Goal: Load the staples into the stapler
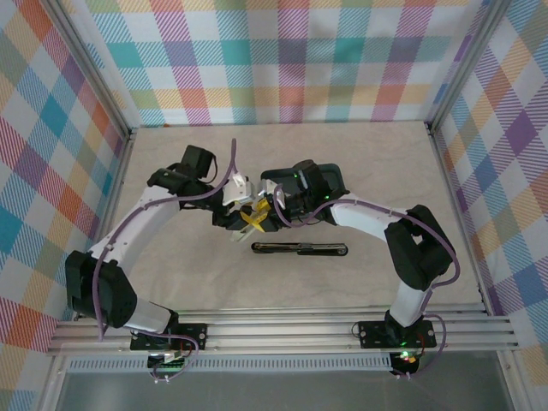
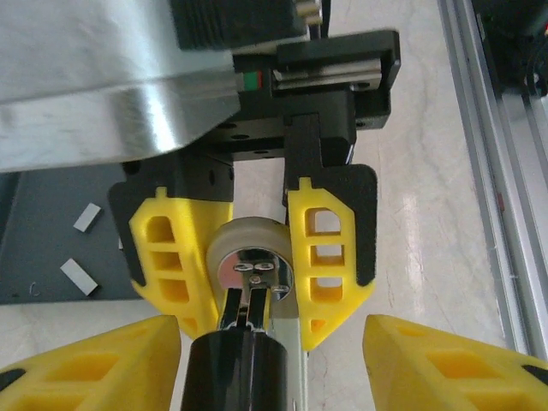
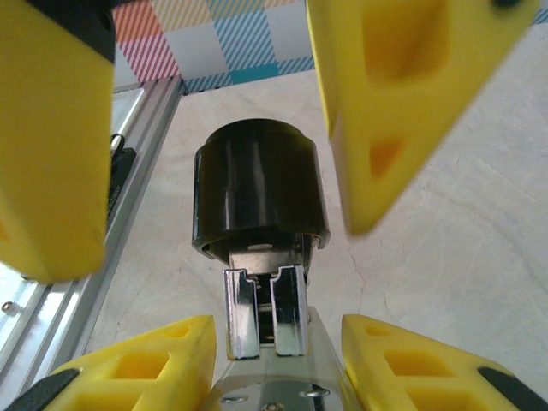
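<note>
Nearest my left wrist lens, the left tool [image 2: 271,324] stands spread, one finger clear of the black end of the stapler [image 3: 257,197] that sits between them. Just beyond, the right tool [image 2: 255,327] is pinching that stapler by its metal front; its middle is hidden from me. Farther back, two staples [image 2: 86,217] lie on a dark tray [image 2: 43,248], partly covered by the arm. From above, a long black piece [image 1: 300,248] lies on the tabletop [image 1: 171,274]; I cannot identify it.

Lab rig: plaid walls [image 1: 282,60], aluminium rails [image 1: 291,330]
</note>
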`<state>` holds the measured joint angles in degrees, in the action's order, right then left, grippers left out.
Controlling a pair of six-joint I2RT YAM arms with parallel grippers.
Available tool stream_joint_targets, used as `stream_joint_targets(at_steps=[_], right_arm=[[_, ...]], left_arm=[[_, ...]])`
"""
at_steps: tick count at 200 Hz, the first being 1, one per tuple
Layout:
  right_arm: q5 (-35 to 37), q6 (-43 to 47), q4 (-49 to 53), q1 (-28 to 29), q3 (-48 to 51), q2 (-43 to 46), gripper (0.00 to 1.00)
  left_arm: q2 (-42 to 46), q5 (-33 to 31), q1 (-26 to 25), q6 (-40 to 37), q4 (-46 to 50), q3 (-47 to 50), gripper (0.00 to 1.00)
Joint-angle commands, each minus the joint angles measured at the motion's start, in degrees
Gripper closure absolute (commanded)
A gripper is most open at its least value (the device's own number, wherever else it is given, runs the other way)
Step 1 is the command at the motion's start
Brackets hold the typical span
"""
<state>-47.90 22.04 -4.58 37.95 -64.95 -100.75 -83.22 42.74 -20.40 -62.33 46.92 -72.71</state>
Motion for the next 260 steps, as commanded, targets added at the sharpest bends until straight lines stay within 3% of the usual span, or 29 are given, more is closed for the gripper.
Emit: stream_joint_targets(at_steps=[1,27,74,97,161,260], right_arm=[[-4.0,2.1,-1.7,0.5,-2.5,2.9,1.0],[-4.0,2.3,-1.7,0.5,-2.5,2.8,1.0],[-3.4,2.3,-1.6,0.5,-1.6,3.2,1.0],[-3.0,1.2,-3.9,0.0,0.3,4.2,1.0],[-1.2,-3.3,-11.6,-2.1,6.8,5.8,1.0],[0.9,-8.6,-21.8,-2.2,6.8,-0.6,1.0]], left_arm=[[-1.4,-1.0,-1.4,-2.6,2.4,-2.3,0.45],[-2.9,-1.2,-1.7,-3.0,3.4,-3.5,0.53],[-2.3,-3.0,-1.3,-3.9,5.2,-3.2,0.79],[-1.5,-2.8,0.2,-3.7,6.0,-2.5,0.87],[4.6,-4.5,6.4,-0.1,2.9,4.5,0.88],[8.4,-22.4,10.6,7.8,-1.3,14.1,0.96]])
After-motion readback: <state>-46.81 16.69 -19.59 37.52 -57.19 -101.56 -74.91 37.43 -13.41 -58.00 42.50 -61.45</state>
